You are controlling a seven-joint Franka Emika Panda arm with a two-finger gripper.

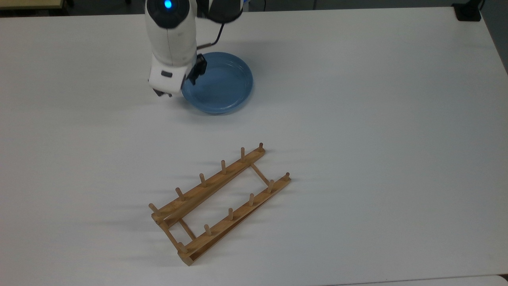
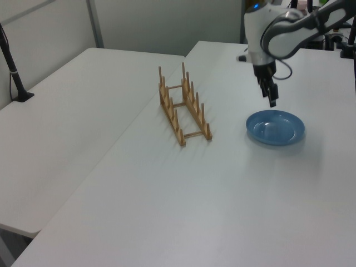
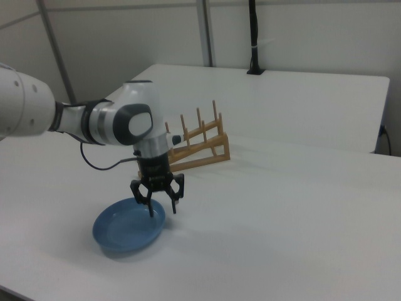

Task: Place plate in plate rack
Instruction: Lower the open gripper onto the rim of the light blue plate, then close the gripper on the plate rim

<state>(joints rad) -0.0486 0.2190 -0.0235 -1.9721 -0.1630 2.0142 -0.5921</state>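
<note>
The light-blue plate (image 1: 222,83) lies flat on the white table (image 1: 357,119), toward the top view's far side. My gripper (image 1: 179,84) hangs open just over the plate's left rim as the top view shows it, with nothing held. In the right view the gripper (image 3: 162,208) has one finger above the plate's (image 3: 125,231) inside and the other outside the rim. The left view puts the gripper (image 2: 272,100) above the plate's (image 2: 276,128) far edge. The wooden plate rack (image 1: 220,202) stands apart nearer the front, holding nothing, and shows as the rack (image 2: 183,105) and the rack (image 3: 195,145) in the side views.
A black clamp (image 1: 468,12) sits at the table's far right corner in the top view. A second white table (image 2: 67,111) adjoins on the left view's left, with a black post (image 2: 14,69) on it. A wide stretch of bare tabletop separates plate and rack.
</note>
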